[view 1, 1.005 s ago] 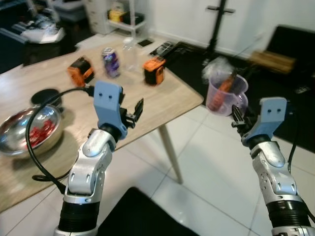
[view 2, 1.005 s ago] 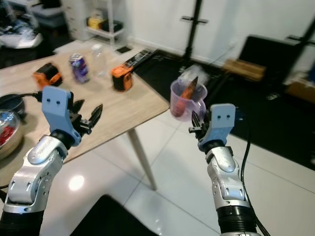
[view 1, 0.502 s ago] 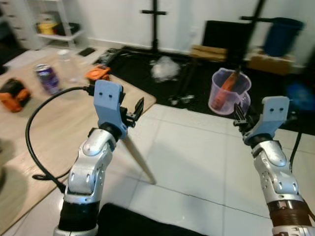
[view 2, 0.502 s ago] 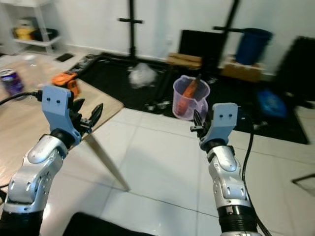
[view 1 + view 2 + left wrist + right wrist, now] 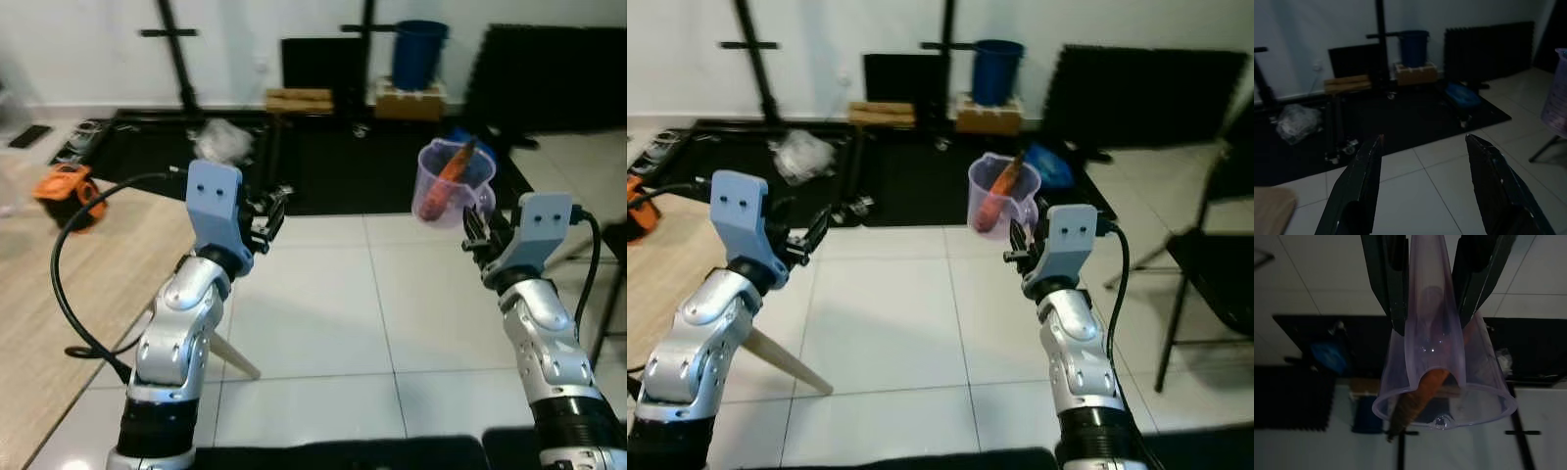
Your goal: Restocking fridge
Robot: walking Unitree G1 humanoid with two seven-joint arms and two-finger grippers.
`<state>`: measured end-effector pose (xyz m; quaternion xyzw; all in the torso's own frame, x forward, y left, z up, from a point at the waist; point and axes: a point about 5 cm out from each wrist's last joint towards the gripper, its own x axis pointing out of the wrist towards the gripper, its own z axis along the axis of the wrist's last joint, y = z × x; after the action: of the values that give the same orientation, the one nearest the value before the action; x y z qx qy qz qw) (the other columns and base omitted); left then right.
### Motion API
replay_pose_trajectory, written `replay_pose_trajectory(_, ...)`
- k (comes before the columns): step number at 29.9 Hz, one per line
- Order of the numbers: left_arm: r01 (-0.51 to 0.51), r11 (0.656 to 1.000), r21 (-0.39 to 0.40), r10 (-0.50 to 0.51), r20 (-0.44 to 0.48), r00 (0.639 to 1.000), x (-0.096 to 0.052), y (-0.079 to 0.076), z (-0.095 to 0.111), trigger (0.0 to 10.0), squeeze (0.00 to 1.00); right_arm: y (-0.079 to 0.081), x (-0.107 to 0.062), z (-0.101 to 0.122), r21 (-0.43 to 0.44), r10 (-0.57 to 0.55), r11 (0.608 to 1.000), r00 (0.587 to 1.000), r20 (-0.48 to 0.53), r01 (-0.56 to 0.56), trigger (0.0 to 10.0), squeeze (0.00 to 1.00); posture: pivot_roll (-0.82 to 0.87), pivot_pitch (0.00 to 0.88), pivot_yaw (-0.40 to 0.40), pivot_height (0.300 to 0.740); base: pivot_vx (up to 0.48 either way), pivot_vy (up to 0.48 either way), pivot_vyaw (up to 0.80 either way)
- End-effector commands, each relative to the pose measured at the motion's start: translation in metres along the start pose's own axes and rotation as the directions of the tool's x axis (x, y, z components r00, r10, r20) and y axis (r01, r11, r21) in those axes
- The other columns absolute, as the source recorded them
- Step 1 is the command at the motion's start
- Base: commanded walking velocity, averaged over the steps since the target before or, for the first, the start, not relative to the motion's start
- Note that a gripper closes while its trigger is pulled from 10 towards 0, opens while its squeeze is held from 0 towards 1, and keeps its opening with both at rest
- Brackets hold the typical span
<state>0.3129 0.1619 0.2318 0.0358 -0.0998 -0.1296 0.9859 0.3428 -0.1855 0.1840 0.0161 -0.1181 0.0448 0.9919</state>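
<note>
Both silver arms are raised in front of the robot, elbows bent and forearms angled up and forward, over a white tiled floor (image 5: pixel 323 323). The left gripper (image 5: pixel 266 211) is held at about chest height, and its two black fingers (image 5: pixel 1364 181) stand well apart with nothing between them, so its jaws are open and empty. The right gripper (image 5: pixel 477 231) is held at a similar height on the other side. Its jaws are closed on the handle of a clear purple cup (image 5: pixel 453 183), which it holds upright above and ahead of its wrist. An orange carrot (image 5: pixel 451 168) leans inside the cup, its tip poking past the rim. In the right wrist view the two fingers (image 5: pixel 1388 279) press the cup's handle from either side.

The pale wooden counter (image 5: pixel 59 284) lies at the robot's left, with one slanted leg showing under its near corner. An orange device (image 5: pixel 67 192) sits near the counter's far edge. Beyond the tiles are black floor mats, a blue bin (image 5: pixel 419 53) on a cardboard box by the white wall, dark stands, and a crumpled clear bag (image 5: pixel 223 140).
</note>
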Motion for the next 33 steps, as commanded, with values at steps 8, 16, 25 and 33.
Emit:
replay_pose_trajectory(8,0.014,1.0,-0.001,-0.014,0.001,1.0,0.0017,-0.0022,-0.0012,10.0,0.0,-0.0034,-0.0001,0.004,0.0,-0.008,1.0,1.0,0.023,0.008,10.0,0.0,0.04,0.143,-0.006,0.74,0.0,0.0,-0.8)
replay_pose_trajectory(16,0.016,1.0,-0.002,-0.016,0.005,1.0,0.0026,-0.0025,-0.0011,10.0,0.0,-0.0033,0.0004,0.0043,-0.001,-0.006,1.0,1.0,0.024,0.006,10.0,0.0,0.04,0.14,-0.007,0.74,0.0,0.0,-0.8)
replay_pose_trajectory(25,0.018,1.0,-0.003,-0.017,0.009,1.0,0.0033,-0.0029,-0.0004,10.0,0.0,-0.0032,0.0004,0.0042,0.0,-0.006,1.0,1.0,0.023,0.007,10.0,0.0,0.03,0.142,-0.006,0.74,0.0,0.0,-0.8)
replay_pose_trajectory(33,0.018,1.0,-0.005,-0.018,0.012,1.0,0.0036,-0.0029,0.0001,10.0,0.0,-0.0033,0.0005,0.0042,0.0,-0.008,1.0,1.0,0.023,0.008,10.0,0.0,0.04,0.142,-0.008,0.74,0.0,0.0,-0.8)
